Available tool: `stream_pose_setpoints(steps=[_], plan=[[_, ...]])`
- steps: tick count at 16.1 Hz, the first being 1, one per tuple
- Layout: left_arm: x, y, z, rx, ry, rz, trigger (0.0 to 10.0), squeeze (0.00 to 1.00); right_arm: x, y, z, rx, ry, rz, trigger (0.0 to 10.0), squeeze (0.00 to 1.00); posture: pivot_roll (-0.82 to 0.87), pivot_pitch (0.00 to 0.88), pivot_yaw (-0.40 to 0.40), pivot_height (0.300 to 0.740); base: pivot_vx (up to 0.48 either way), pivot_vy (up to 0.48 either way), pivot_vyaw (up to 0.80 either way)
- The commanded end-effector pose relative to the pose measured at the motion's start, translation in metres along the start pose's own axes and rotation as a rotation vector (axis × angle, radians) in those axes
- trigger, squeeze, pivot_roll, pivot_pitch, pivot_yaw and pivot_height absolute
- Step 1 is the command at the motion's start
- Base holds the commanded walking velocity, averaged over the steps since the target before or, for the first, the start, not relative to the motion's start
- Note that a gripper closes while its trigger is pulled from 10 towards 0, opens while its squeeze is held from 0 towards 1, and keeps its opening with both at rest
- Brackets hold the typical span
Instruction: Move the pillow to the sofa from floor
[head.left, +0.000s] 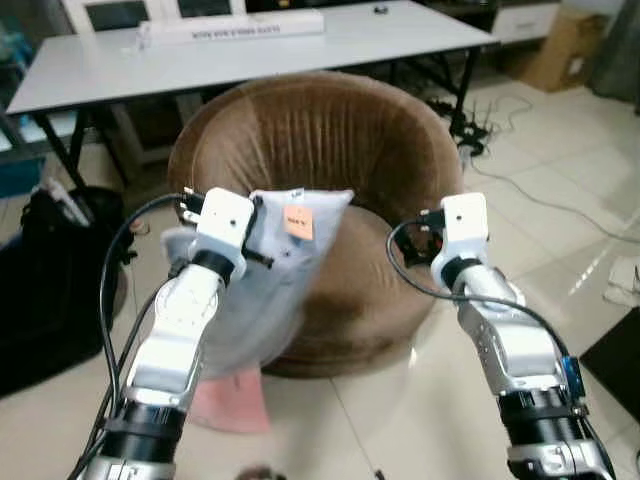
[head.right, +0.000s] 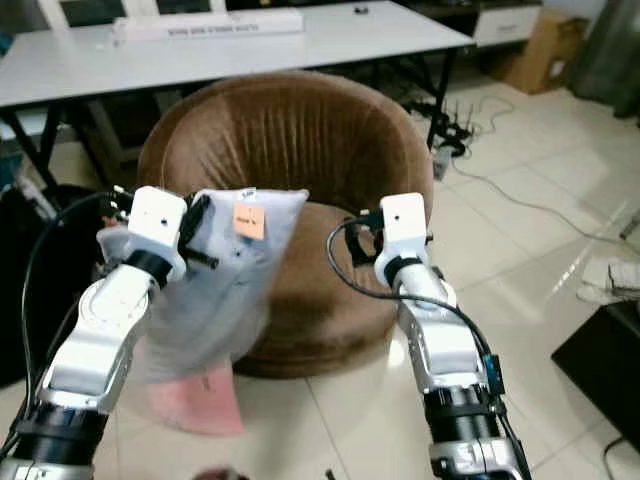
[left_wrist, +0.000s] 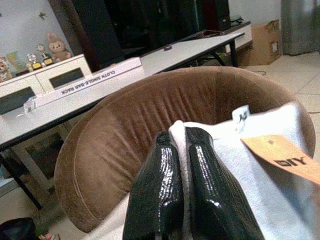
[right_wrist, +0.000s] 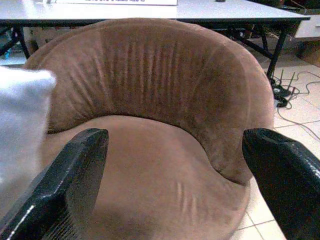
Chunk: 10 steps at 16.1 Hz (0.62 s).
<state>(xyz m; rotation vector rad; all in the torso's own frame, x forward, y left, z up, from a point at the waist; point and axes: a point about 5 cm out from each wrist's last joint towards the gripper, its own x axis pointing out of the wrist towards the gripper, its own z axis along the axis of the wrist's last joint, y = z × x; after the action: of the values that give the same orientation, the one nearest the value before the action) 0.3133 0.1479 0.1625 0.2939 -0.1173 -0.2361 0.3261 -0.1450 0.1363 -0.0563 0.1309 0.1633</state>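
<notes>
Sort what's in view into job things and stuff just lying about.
Job: pillow, pinched by left gripper; brown sofa; right gripper, open over the seat.
Lying about: white table, long box, black bag, floor cables.

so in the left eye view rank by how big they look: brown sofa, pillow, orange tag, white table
1. brown sofa
2. white table, close to the sofa; distance makes it unsure
3. pillow
4. orange tag

A long white table (head.left: 400, 40) stood behind. The floor (head.left: 560, 250) was glossy pale tile. Cables (head.left: 520, 185) trailed across it.
</notes>
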Motion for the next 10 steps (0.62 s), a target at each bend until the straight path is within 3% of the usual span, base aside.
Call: stream_pose_setpoints(steps=[1, 5, 7, 10], plan=[[0.0034, 0.0054, 0.015, 0.023, -0.06, 0.005, 10.0, 0.0, 0.002, 0.0023, 0.001, 0.004, -0.007, 0.001, 10.0, 0.0, 0.05, 0.0, 0.036, 0.74, 0.0, -0.48, 0.0], [0.0022, 0.0039, 0.0133, 0.02, -0.046, -0.01, 10.0, 0.0, 0.001, 0.0011, -0.0044, 0.015, -0.001, -0.015, 10.0, 0.0, 0.05, 0.0, 0.054, 0.74, 0.0, -0.48, 0.0], [0.0023, 0.002, 0.0141, -0.062, -0.044, -0.03, 10.0, 0.0, -0.0007, 0.0016, -0.0055, 0.015, 0.002, -0.015, 10.0, 0.0, 0.05, 0.0, 0.054, 0.74, 0.0, 0.0, 0.0], [0.0006, 0.0027, 0.0111, -0.057, -0.022, -0.019, 10.0, 0.0, -0.0024, 0.0019, -0.0066, 0.015, 0.002, -0.014, 10.0, 0.0, 0.04, 0.0, 0.053, 0.74, 0.0, 0.48, 0.0]])
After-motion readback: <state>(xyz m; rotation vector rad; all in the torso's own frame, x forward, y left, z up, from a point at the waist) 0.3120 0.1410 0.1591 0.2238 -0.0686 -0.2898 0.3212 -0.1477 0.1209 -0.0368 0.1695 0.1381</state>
